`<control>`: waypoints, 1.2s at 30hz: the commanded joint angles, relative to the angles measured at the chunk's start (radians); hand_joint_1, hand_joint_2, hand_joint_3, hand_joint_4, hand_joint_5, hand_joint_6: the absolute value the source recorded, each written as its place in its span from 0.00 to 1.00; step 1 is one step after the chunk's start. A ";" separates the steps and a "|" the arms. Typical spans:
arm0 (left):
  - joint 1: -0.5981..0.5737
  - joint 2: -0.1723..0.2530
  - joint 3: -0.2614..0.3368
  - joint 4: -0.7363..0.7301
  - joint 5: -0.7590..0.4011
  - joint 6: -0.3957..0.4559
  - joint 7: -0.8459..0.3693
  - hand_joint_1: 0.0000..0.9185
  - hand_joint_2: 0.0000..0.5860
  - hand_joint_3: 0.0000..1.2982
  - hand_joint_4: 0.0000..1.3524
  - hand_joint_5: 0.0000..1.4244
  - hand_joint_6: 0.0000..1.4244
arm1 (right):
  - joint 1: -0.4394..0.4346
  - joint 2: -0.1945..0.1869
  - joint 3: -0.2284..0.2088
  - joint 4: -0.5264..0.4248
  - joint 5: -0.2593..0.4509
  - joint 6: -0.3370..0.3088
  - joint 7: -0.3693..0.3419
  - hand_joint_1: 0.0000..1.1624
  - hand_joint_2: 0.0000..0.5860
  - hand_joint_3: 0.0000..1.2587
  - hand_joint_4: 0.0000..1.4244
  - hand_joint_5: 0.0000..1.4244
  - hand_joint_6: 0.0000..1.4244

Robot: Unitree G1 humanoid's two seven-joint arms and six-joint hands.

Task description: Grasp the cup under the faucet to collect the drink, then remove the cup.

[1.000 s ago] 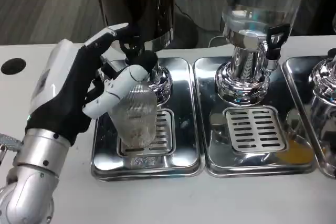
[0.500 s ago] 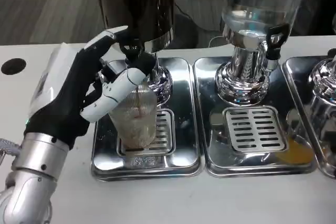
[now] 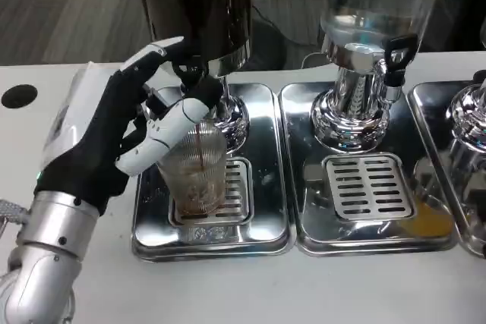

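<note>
A ribbed clear cup point(image 3: 199, 170) stands on the drip grate of the left steel tray point(image 3: 269, 221), under the black faucet point(image 3: 191, 73) of the dark drink dispenser point(image 3: 199, 5). A thin brown stream runs into the cup and brown drink has gathered at its bottom. My left hand point(image 3: 114, 134) reaches above the cup from the left, with one finger stretched up to the faucet lever.
A second dispenser with a clear tank point(image 3: 376, 13) stands on the middle tray point(image 3: 304, 187), its own grate point(image 3: 370, 185) bare. A third tray point(image 3: 440, 127) lies at the right edge. A black hole point(image 3: 19, 95) marks the table at the far left.
The cup was without drink a second ago; now a brown stream falls into it and drink pools at the bottom. My left hand has barely moved.
</note>
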 commanded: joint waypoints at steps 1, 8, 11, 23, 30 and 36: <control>0.012 0.010 -0.006 0.026 -0.001 0.010 -0.020 0.00 0.14 0.23 0.18 0.60 0.84 | -0.004 -0.006 -0.002 0.003 -0.001 -0.001 0.000 0.36 0.65 0.20 0.14 0.17 0.08; 0.006 0.010 -0.009 0.034 -0.003 0.008 -0.020 0.00 0.14 0.23 0.18 0.60 0.85 | -0.008 -0.006 -0.002 0.003 -0.002 0.001 -0.001 0.36 0.65 0.20 0.14 0.17 0.08; 0.006 0.011 -0.010 0.040 -0.004 0.005 -0.022 0.00 0.14 0.23 0.18 0.60 0.85 | -0.009 -0.006 -0.001 0.004 -0.004 0.002 -0.001 0.36 0.65 0.20 0.14 0.17 0.08; 0.003 0.016 -0.010 0.042 -0.013 -0.001 -0.031 0.00 0.14 0.23 0.18 0.60 0.85 | -0.016 -0.006 0.000 0.003 -0.007 0.006 0.000 0.36 0.65 0.20 0.14 0.17 0.08; 0.005 0.024 -0.008 0.044 -0.019 -0.002 -0.037 0.00 0.14 0.23 0.18 0.60 0.85 | -0.017 -0.007 0.000 -0.004 -0.006 0.008 0.001 0.36 0.65 0.20 0.14 0.17 0.08; 0.000 0.032 -0.016 0.056 -0.027 0.001 -0.043 0.00 0.14 0.23 0.18 0.60 0.85 | -0.013 -0.006 -0.001 -0.006 -0.005 0.006 0.000 0.36 0.65 0.20 0.14 0.17 0.08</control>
